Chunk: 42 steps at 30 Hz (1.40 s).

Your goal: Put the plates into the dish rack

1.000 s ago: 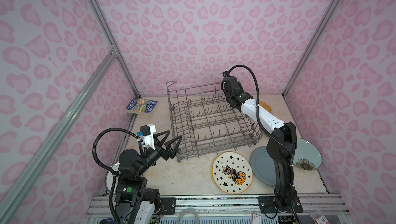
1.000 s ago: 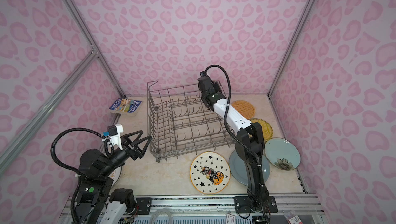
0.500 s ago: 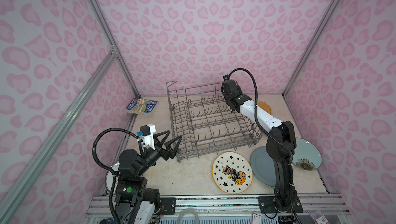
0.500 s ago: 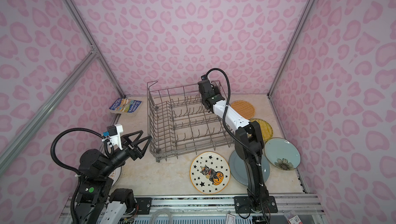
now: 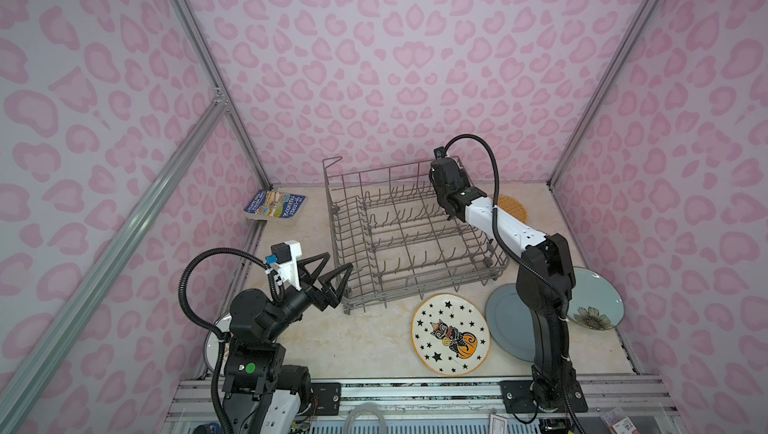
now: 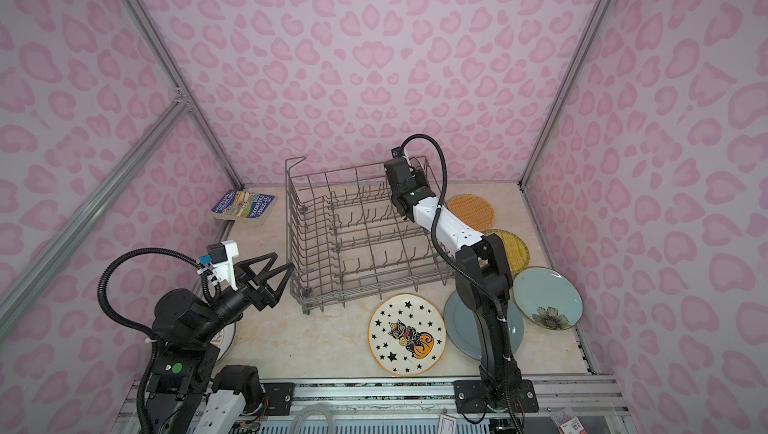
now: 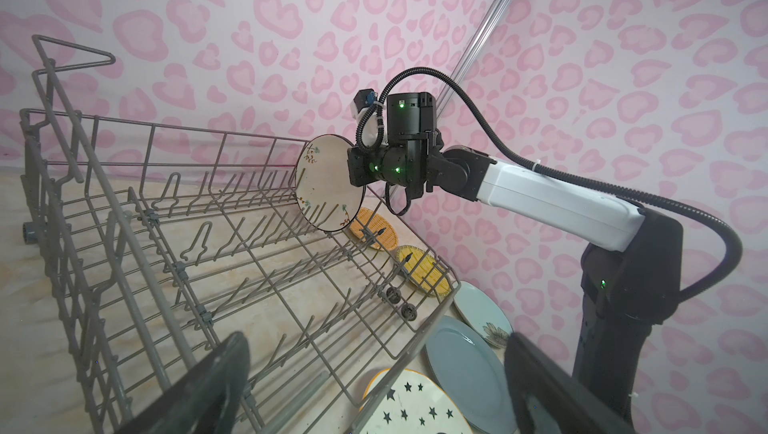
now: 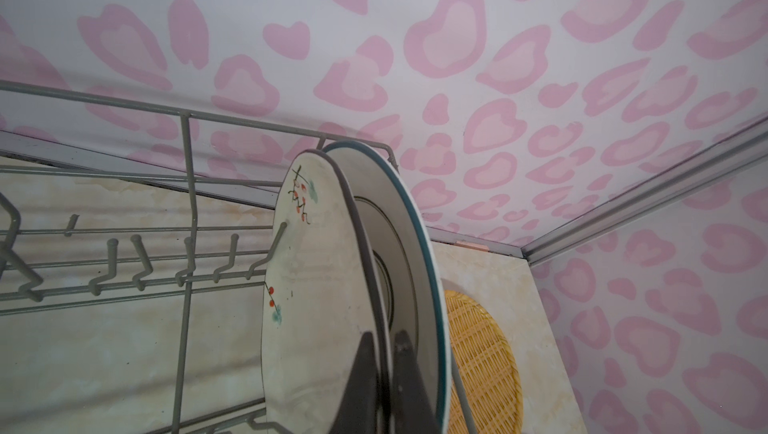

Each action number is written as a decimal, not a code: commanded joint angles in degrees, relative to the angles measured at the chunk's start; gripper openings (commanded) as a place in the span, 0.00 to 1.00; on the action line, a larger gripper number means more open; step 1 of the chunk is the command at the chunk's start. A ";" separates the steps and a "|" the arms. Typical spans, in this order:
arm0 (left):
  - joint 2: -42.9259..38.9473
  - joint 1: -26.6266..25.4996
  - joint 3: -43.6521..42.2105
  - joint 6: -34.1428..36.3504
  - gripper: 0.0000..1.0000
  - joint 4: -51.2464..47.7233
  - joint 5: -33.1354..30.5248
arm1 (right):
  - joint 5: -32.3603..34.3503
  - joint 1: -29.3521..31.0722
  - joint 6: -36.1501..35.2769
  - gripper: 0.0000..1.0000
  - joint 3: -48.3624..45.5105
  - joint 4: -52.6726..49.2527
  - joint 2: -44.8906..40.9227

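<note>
My right gripper (image 8: 384,338) is shut on the rim of a white, dark-rimmed plate (image 8: 316,286) painted with red berries. The plate stands upright among the tines at the far right corner of the dish rack (image 5: 419,288). Close behind it shows a white surface with a blue-green rim (image 8: 415,224), seemingly a second upright plate. My left gripper (image 5: 341,261) hangs open and empty by the rack's front left corner. On the table lie the cat plate (image 5: 451,334), a grey-blue plate (image 5: 505,322), a flowered pale blue-green plate (image 5: 598,303), an orange woven plate (image 6: 471,212) and a yellow woven plate (image 6: 515,249).
A blue book (image 5: 274,207) lies at the back left by the wall. Another white plate (image 6: 226,342) sits half hidden under my left arm's base. My right arm's upright link (image 5: 544,307) stands over the grey-blue plate. Pink patterned walls close in three sides.
My right gripper has sunk slightly with the berry plate toward the rack's tines. The left arm has not moved.
</note>
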 commanded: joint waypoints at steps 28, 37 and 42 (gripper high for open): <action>-1.61 0.54 -0.34 0.07 0.97 2.06 0.20 | -0.37 2.14 0.70 0.32 8.75 -11.41 -5.65; -1.66 0.52 -0.47 -0.10 0.97 1.68 0.09 | 1.01 4.51 1.35 0.52 5.62 -14.02 -15.41; -1.69 0.50 -0.46 0.07 0.97 0.84 -0.51 | -0.52 5.87 3.90 0.65 1.20 -15.78 -22.68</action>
